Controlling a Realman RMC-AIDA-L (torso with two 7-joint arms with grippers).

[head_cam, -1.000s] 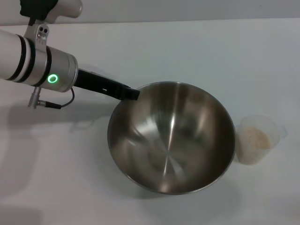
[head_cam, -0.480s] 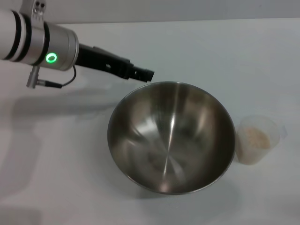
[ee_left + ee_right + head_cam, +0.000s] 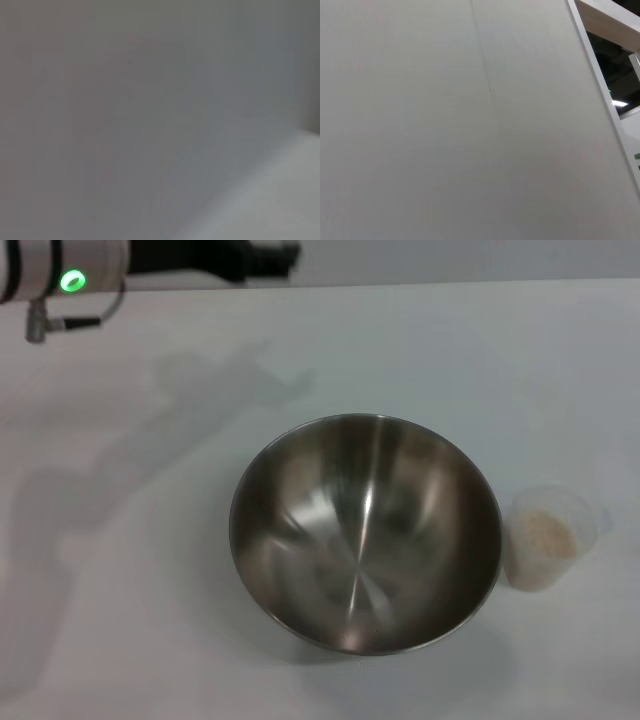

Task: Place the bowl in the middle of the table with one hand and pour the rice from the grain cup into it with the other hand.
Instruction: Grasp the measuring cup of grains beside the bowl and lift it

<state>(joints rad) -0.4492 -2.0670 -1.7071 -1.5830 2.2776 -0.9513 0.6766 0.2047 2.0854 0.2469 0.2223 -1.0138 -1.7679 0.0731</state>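
Steel mixing bowl sitting upright mid-table; grain cup holding rice just beside; left gripper hanging far-left, fingers open.

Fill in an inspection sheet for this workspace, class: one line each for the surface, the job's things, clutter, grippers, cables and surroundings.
Surface: white table, smooth, arm's shadow at far left.
Job's things: steel bowl near the table's middle, upright, no rice inside; grain cup just off the bowl's right side, upright, holding rice.
Clutter: nothing seen.
Grippers: left gripper raised at the far-left corner, clear of the bowl, holding nothing; right gripper not in view.
Cables: a thin cable looped at the left wrist.
Surroundings: plain grey wall behind the table.
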